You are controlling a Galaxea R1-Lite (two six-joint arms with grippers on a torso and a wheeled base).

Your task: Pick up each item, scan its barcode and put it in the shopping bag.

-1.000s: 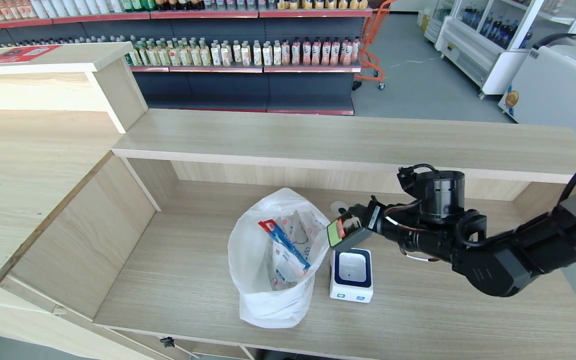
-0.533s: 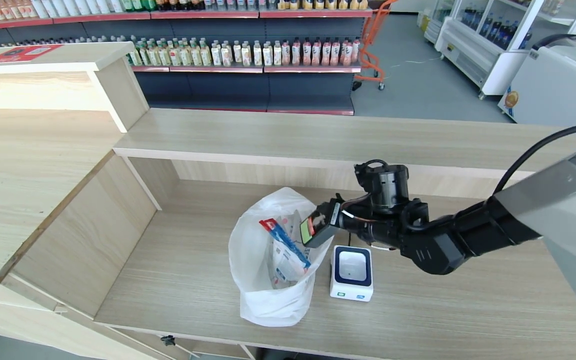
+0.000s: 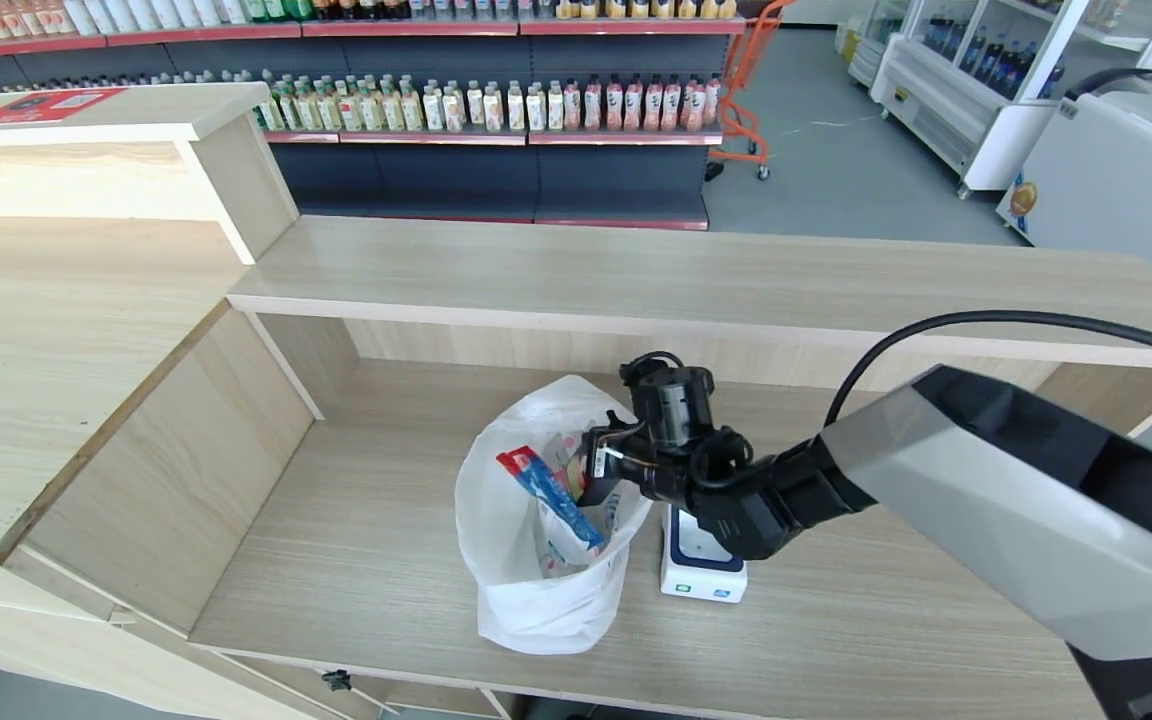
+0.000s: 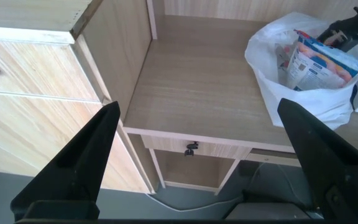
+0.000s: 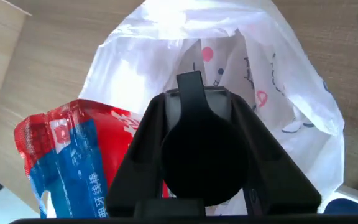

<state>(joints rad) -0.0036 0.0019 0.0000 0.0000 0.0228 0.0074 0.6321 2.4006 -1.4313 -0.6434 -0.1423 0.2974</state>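
Wooden counter [image 3: 356, 570], shopping bag [image 3: 511, 590], packet [image 3: 548, 495] inside (long axis tilted, top leftward), right end effector [image 3: 588, 478] seemingly gripping dark item [image 5: 204, 155].

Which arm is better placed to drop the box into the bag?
Right. Its gripper holds the box just over the open bag; the left gripper is open and empty, out in front of the counter, away from the bag.

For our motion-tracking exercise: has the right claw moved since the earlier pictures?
Yes. From above the scanner, the right claw swung toward the robot's left, now over the shopping bag mouth.
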